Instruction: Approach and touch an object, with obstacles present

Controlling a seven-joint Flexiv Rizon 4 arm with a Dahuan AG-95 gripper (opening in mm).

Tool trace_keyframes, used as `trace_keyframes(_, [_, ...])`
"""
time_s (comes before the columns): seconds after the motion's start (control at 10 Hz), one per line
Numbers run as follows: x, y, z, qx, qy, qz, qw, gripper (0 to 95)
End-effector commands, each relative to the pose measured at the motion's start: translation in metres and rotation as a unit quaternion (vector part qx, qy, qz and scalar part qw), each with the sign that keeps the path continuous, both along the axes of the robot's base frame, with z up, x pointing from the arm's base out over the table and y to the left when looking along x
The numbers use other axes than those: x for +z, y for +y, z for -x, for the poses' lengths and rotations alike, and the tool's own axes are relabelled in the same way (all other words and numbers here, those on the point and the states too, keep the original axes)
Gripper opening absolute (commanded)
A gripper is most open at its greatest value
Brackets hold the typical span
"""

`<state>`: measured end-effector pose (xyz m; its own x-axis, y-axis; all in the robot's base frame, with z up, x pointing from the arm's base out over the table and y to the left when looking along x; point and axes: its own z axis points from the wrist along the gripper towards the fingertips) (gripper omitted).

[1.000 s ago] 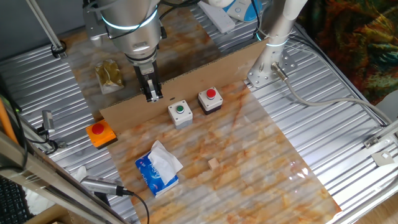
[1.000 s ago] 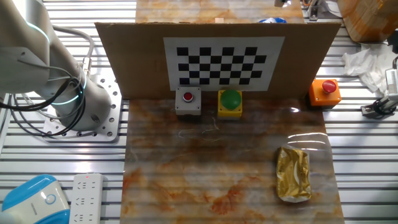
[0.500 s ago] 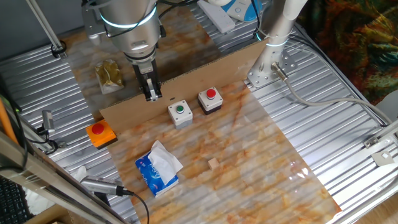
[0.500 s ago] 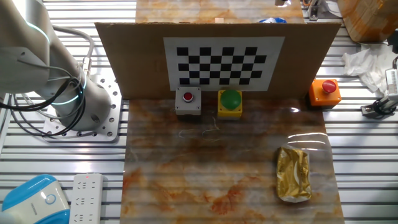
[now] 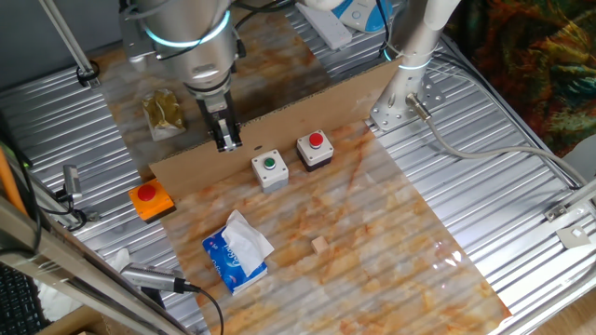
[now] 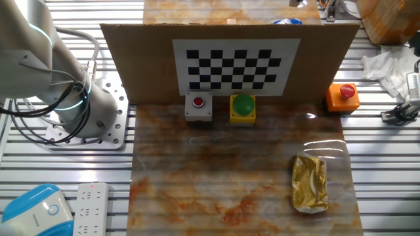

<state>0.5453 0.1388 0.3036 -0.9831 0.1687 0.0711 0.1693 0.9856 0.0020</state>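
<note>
Cardboard wall [image 5: 307,104] stands across the marbled table [image 5: 391,242]; the gripper [image 5: 227,141] hangs over its top edge with fingers pressed together, holding nothing. Just below that wall sit the green button box [image 5: 270,170] and, beside it, the red button box [image 5: 315,150].

Robotics lab. Slatted aluminium desk [image 5: 521,214] with marble-pattern mat [image 6: 216,190], checkerboard calibration target [image 6: 236,65] on cardboard, bolted arm base [image 6: 92,118], loose cables [image 5: 484,154], power strip [image 6: 90,210].
</note>
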Motion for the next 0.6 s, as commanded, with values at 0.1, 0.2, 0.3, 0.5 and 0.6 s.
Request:
trace_keyframes(0.1, [-0.0007, -0.0010, 0.0020, -0.003, -0.002, 0.000, 1.0000, 0.0])
trace_keyframes(0.2, [-0.0007, -0.0010, 0.0020, -0.003, -0.001, 0.001, 1.0000, 0.0])
trace_keyframes(0.3, [-0.0007, -0.0010, 0.0020, -0.003, -0.001, 0.001, 1.0000, 0.0])
trace_keyframes(0.5, [-0.0007, -0.0010, 0.0020, -0.013, 0.000, 0.003, 0.9999, 0.0])
trace_keyframes(0.6, [-0.0007, -0.0010, 0.0020, -0.010, 0.000, 0.004, 0.9999, 0.0])
